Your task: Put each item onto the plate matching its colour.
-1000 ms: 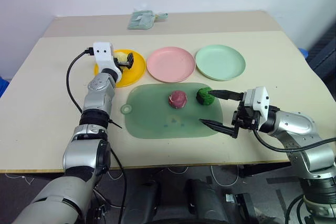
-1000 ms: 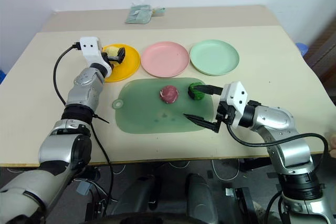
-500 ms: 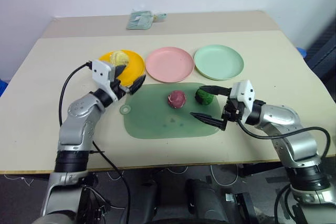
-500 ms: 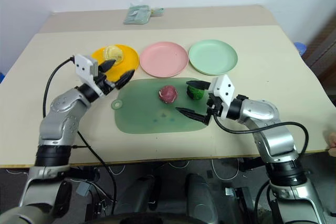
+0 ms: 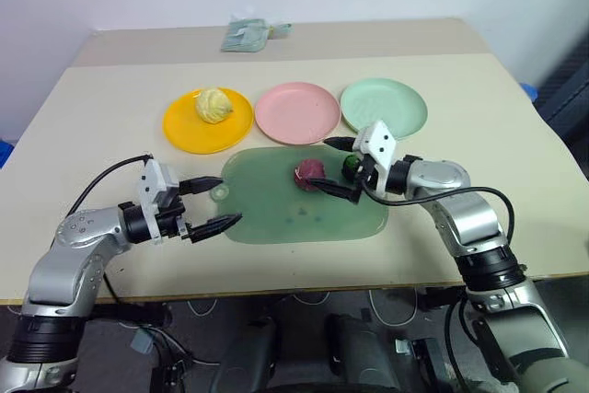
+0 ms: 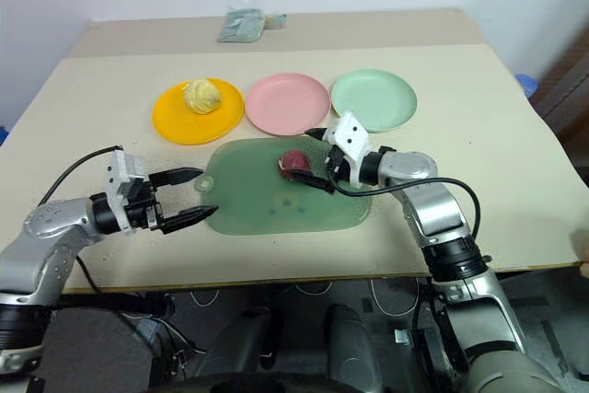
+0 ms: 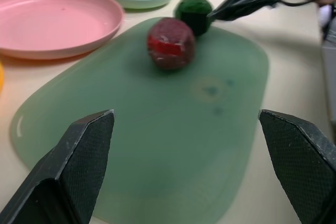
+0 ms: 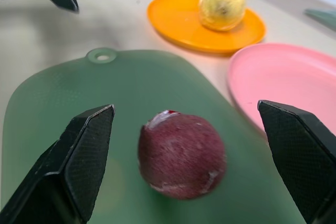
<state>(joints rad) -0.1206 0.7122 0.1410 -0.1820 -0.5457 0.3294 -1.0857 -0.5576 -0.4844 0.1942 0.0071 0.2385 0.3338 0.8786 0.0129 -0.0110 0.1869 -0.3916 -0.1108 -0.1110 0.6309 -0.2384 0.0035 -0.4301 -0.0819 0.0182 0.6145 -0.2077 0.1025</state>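
Where the mat (image 5: 276,213) lies, a green ball (image 7: 193,14) (half-hidden) neighbours the maroon ball (image 5: 309,172).

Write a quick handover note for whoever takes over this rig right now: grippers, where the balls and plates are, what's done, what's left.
Left gripper: open, empty, at the mat's near-left edge.
Right gripper: open, empty, jaws either side of the maroon ball on the mat.
Done: yellow ball sits on the yellow plate.
Left: maroon ball to the pink plate; green ball, on the mat beside the maroon one, to the green plate.
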